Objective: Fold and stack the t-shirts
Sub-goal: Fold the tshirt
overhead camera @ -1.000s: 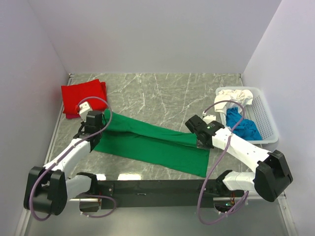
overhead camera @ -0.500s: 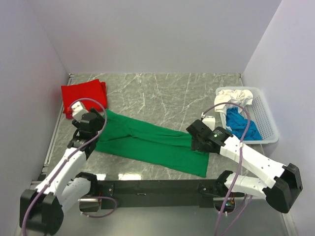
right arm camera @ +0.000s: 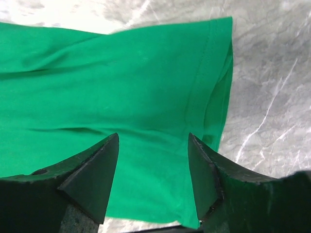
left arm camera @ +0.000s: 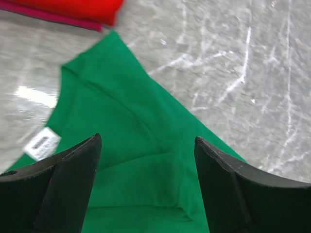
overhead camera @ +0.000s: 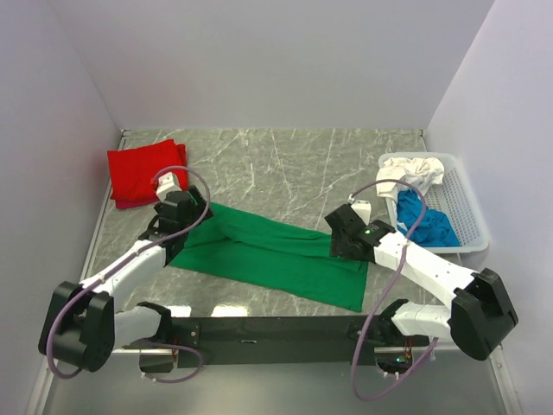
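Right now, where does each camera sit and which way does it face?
Top external: above and behind the arms, looking down on the table; left arm and right arm show, bases nearest.
Left wrist: on the left arm, looking down past the left fingers, open, at the green shirt and red shirt.
Right wrist: on the right arm, looking down past the right fingers, open, at the green shirt's stitched edge.
Shared: all three see the green shirt; top and left wrist also share the red shirt.
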